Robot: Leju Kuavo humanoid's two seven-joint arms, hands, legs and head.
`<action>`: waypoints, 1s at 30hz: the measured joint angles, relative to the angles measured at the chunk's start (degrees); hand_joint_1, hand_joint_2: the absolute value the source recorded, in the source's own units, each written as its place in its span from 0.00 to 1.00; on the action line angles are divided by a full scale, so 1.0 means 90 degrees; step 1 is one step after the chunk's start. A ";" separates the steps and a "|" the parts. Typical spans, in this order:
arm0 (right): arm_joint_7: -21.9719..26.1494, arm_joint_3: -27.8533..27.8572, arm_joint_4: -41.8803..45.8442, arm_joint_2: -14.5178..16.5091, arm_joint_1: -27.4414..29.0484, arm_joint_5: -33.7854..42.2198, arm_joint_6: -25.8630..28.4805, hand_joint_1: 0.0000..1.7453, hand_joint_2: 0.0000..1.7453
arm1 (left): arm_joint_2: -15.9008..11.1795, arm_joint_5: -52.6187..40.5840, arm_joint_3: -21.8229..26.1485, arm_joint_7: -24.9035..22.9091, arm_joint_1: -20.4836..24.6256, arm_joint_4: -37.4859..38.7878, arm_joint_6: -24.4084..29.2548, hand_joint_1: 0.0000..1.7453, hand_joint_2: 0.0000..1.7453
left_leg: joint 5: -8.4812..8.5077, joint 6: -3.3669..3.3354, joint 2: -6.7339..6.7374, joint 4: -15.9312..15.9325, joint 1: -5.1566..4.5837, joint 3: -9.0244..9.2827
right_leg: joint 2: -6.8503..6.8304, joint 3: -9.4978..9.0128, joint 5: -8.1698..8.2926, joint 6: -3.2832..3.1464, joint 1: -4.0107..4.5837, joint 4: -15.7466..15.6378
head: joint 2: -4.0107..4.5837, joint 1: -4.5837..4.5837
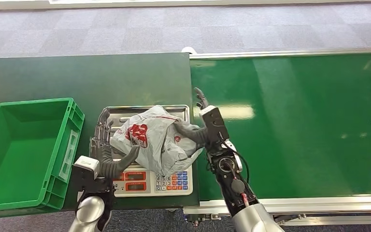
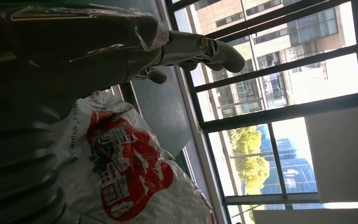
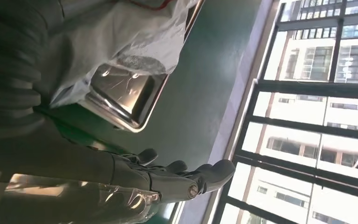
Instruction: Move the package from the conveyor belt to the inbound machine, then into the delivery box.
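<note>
Package (image 1: pixel 152 137), a crumpled white plastic bag with red printing, lies on the steel tray of the inbound machine (image 1: pixel 147 150), a scale with a keypad and red displays along its six o'clock edge. Both hands flank the bag. At its nine o'clock side the left hand (image 1: pixel 107 147) has its thumb pressed up against the bag and its fingers stretched flat over the tray rim, so it touches the bag without closing around it. At three o'clock the right hand (image 1: pixel 199 123) sets its thumb into the plastic while its fingers point straight toward twelve o'clock, clear of the bag. In the wrist views both sets of fingers reach out straight and apart from the thumbs, with the printed bag lying close by. Conveyor belt (image 1: pixel 294 121), glossy green, runs off at three o'clock of the scale. Delivery box (image 1: pixel 26 150), a green crate, sits on the dark green table (image 1: pixel 87 77) at nine o'clock, just beside the machine.
</note>
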State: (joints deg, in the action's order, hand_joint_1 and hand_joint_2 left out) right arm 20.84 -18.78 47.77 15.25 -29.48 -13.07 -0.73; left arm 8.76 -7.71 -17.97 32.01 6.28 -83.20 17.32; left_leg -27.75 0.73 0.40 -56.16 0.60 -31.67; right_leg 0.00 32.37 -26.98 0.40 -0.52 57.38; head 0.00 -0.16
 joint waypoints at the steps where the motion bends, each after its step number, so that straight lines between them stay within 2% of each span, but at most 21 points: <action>1: -0.0020 0.0069 0.0203 -0.0075 0.0137 0.0132 -0.0101 0.00 1.00 | -0.0002 0.0013 -0.0024 0.0019 0.0000 -0.0037 0.0001 0.00 1.00 | 0.0000 0.0000 0.0000 0.0000 0.0000 -0.0001 | 0.0000 0.0000 0.0000 0.0000 0.0000 0.0000 | 0.0000 0.0000; 6: -0.0067 0.0408 0.1243 -0.0509 0.0867 0.0454 -0.0565 0.00 1.00 | -0.0019 0.0033 -0.0052 0.0112 0.0036 -0.0301 0.0005 0.00 1.00 | -0.0001 0.0000 0.0000 0.0000 0.0000 -0.0001 | 0.0000 0.0001 0.0000 0.0000 -0.0001 -0.0001 | 0.0000 0.0000; 11: -0.0144 0.0622 0.2273 -0.0868 0.1720 0.0319 -0.0611 0.00 1.00 | -0.0039 -0.0328 -0.0037 -0.0054 0.0139 -0.0565 -0.0111 0.00 1.00 | -0.0002 0.0000 -0.0001 0.0001 0.0000 -0.0001 | -0.0001 0.0001 0.0000 0.0000 0.0000 -0.0001 | 0.0000 -0.0001; 15: -0.0159 0.0639 0.2963 -0.1000 0.2382 -0.0016 -0.0660 0.00 1.00 | -0.0052 -0.1056 -0.0054 -0.0754 0.0326 -0.0559 -0.0442 0.00 1.00 | -0.0002 0.0000 0.0000 0.0001 0.0000 -0.0002 | -0.0001 0.0002 -0.0001 0.0000 0.0000 -0.0002 | 0.0000 -0.0001; 19: -0.0126 0.0514 0.3493 -0.1029 0.2866 -0.0389 -0.0819 0.00 1.00 | -0.0050 -0.1907 -0.0095 -0.1617 0.0654 -0.0185 -0.0810 0.00 1.00 | -0.0002 0.0000 0.0003 0.0002 0.0000 -0.0001 | 0.0000 0.0000 0.0000 0.0000 0.0000 -0.0002 | 0.0000 -0.0001; 25: -0.0137 0.0239 0.3972 -0.1030 0.3137 -0.1075 -0.0752 0.00 1.00 | -0.0042 -0.3687 -0.0247 -0.2909 0.1205 0.0824 -0.1113 0.00 1.00 | -0.0001 0.0000 0.0005 0.0001 0.0000 0.0003 | 0.0000 -0.0004 0.0001 0.0000 0.0000 -0.0002 | 0.0000 -0.0001; 30: -0.0166 -0.0040 0.4312 -0.1018 0.3232 -0.1345 -0.0718 0.00 1.00 | 0.0033 -0.4526 -0.0292 -0.3359 0.1594 0.1578 -0.1110 0.00 1.00 | -0.0001 0.0000 0.0003 0.0001 0.0000 0.0003 | 0.0000 -0.0005 0.0000 0.0000 0.0000 -0.0002 | 0.0000 -0.0001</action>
State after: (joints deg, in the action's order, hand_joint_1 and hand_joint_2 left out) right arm 19.34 -19.14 86.58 6.09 -0.39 -25.17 -7.20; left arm 9.05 -48.45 -20.59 1.78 20.62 -69.00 7.32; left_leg -27.76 0.73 0.42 -56.15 0.60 -31.65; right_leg 0.00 32.33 -26.97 0.40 -0.53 57.37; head 0.00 -0.17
